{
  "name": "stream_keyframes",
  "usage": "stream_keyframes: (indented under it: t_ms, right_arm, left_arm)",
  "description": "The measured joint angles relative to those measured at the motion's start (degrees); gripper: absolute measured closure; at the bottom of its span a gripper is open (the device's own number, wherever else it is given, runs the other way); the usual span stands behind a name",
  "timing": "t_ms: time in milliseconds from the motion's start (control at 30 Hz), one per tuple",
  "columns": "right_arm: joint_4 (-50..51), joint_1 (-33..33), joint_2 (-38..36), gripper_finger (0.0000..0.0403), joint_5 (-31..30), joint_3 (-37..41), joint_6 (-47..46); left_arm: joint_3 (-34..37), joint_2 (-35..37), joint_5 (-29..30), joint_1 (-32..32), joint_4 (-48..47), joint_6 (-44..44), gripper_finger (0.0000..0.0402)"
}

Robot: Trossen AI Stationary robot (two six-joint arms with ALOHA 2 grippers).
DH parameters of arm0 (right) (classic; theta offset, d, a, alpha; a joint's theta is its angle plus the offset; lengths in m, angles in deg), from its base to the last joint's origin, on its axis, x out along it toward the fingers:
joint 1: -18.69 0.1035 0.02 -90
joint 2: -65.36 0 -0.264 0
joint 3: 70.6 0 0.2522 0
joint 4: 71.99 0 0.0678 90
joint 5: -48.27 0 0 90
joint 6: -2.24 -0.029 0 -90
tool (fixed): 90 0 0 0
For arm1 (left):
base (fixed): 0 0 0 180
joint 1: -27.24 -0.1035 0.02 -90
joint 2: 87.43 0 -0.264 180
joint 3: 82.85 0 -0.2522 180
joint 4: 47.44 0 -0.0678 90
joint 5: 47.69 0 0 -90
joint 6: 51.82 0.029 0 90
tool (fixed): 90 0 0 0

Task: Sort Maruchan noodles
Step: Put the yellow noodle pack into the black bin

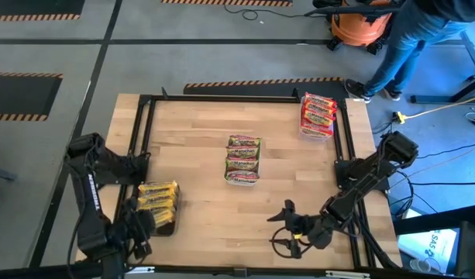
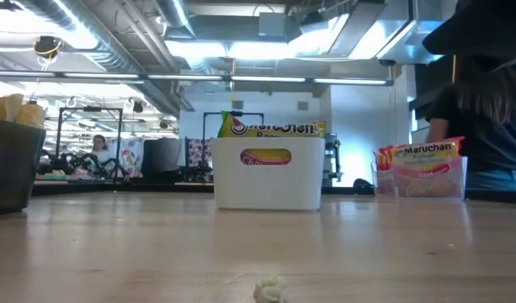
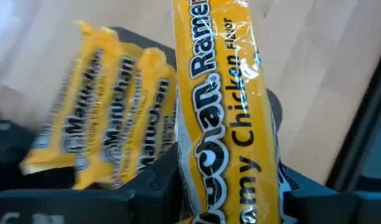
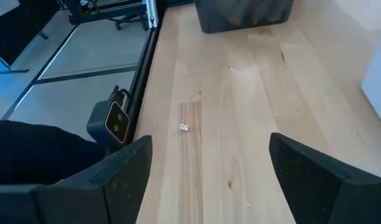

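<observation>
Several yellow Maruchan packets (image 1: 158,198) lie in a dark tray (image 1: 166,226) near the table's left near corner; the left wrist view shows them (image 3: 103,134) stacked side by side. My left gripper (image 1: 141,225) (image 3: 230,190) stands at that tray's near end, shut on one more yellow packet (image 3: 224,106). Green packets (image 1: 242,158) fill a white tray (image 2: 268,181) at mid-table. Red packets (image 1: 318,113) sit in a clear tray (image 2: 422,183) at the far right. My right gripper (image 1: 287,229) (image 4: 209,177) is open above bare wood near the near edge. My left gripper pinches a yellow Creamy Chicken packet between its two fingers (image 3: 156,186), gripping its near end (image 3: 221,199) by its flat sides. The packet runs away from the fingers along them, over the dark tray and beside the stacked packets. Whether its far end rests on anything, I cannot tell.
A black frame (image 1: 144,124) runs around the wooden table. A small pale crumb (image 4: 185,127) (image 2: 270,290) lies on the wood ahead of my right gripper. Bare wood (image 1: 214,217) stretches between the trays. A person (image 1: 407,46) stands beyond the far right corner.
</observation>
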Motion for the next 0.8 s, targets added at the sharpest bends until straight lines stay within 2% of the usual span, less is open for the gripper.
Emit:
stream_keyframes:
  t_ms: [267,467,633,800]
  right_arm:
    - [0.02,-0.67,0.0,0.0104,0.95,0.0,-1.04]
    - [0.04,-0.63,0.02,0.0104,1.26,0.0,-2.55]
    - [0.04,-0.63,0.02,0.0104,1.24,0.0,-2.62]
    - [0.02,-1.09,0.02,0.0104,1.3,0.0,-2.67]
  left_arm:
    - [16.58,8.3,3.36,-0.59,17.12,-0.11,0.0277]
    - [26.15,11.23,4.38,-0.94,30.04,0.68,0.0277]
    - [31.38,11.26,4.24,-0.34,39.46,2.01,0.0276]
    - [34.13,11.31,4.25,-0.2,40.65,0.3,0.0266]
